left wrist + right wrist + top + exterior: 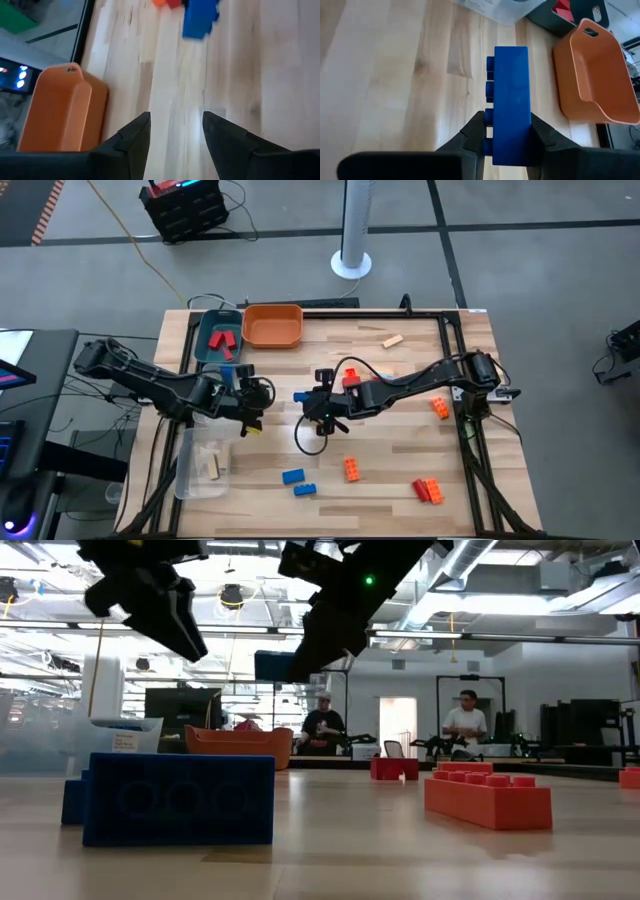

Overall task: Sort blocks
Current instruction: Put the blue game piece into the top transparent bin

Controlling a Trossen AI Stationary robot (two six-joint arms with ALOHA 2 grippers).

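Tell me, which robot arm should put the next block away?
Probably the left arm. The right gripper is shut on a blue block, lifted above the table. The left gripper is open with nothing between its fingers, so it would first need to take the block from the right gripper.

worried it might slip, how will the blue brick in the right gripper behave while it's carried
The blue brick looks like rigid moulded plastic, so it probably won't flex between the right gripper fingers. Its smooth sides may be a little slippery. It is gripped near one end with most of its length sticking out, so it could pivot if bumped.
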